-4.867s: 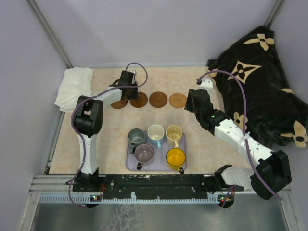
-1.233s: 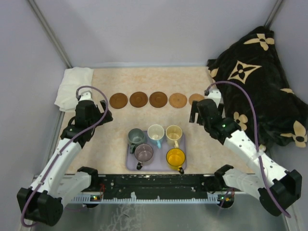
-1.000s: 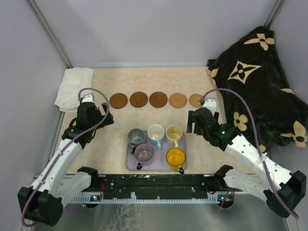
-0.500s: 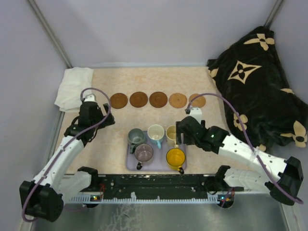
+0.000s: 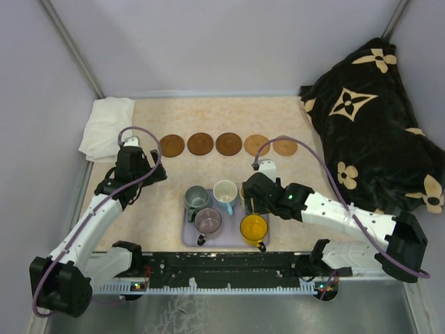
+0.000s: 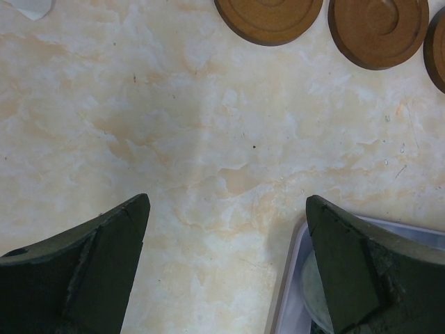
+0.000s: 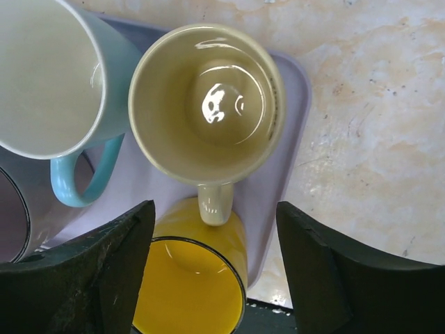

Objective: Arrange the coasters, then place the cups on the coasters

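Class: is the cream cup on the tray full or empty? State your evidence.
Empty. The right wrist view looks straight down into the cream cup; its bare glazed bottom shows, with only light reflections.

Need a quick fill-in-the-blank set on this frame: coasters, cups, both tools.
1. ___ coasters lie in a row.
2. All the cups stand on the lavender ___.
3. The right tool hovers above the cup coloured ___.
4. The left tool is ___, over the table.
Missing words: five; tray; cream; open.
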Action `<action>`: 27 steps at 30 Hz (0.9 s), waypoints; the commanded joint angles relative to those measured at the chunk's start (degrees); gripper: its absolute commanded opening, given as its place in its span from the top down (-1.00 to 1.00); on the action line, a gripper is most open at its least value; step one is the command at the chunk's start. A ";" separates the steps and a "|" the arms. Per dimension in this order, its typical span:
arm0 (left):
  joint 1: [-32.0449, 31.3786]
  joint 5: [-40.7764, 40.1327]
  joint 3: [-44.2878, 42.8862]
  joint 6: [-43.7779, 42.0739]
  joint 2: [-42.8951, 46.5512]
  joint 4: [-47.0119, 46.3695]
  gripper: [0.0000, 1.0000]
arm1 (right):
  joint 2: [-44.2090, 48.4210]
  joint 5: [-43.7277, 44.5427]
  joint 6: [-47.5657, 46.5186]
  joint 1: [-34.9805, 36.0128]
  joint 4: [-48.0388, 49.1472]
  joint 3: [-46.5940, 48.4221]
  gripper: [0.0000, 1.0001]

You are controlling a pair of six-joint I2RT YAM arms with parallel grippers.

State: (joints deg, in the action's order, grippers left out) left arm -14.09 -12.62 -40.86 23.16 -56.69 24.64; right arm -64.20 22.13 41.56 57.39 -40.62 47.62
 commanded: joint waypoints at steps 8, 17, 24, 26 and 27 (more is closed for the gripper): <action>0.29 0.49 0.26 -0.72 -0.08 -2.41 -0.99 | -4.36 1.11 2.46 1.06 2.86 2.38 -0.25; 0.29 0.24 0.43 -0.89 -0.20 -2.32 -0.99 | -8.63 2.58 3.65 1.05 4.02 2.23 -0.16; 0.29 0.41 0.59 -0.83 0.06 -2.41 -0.99 | -10.00 3.35 3.97 1.06 6.15 1.69 -0.08; 0.29 0.43 0.63 -0.75 0.14 -2.56 -0.99 | -10.50 3.55 3.98 1.05 6.42 1.76 -0.07; 0.29 0.41 0.70 -0.83 0.10 -2.58 -0.99 | -10.72 3.88 3.97 1.06 6.43 1.90 -0.05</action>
State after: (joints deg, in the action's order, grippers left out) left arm -14.09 -12.51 -40.58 22.87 -56.97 23.57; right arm -74.26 23.31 44.27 58.02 -36.62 47.68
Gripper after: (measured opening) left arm 0.996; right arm 0.540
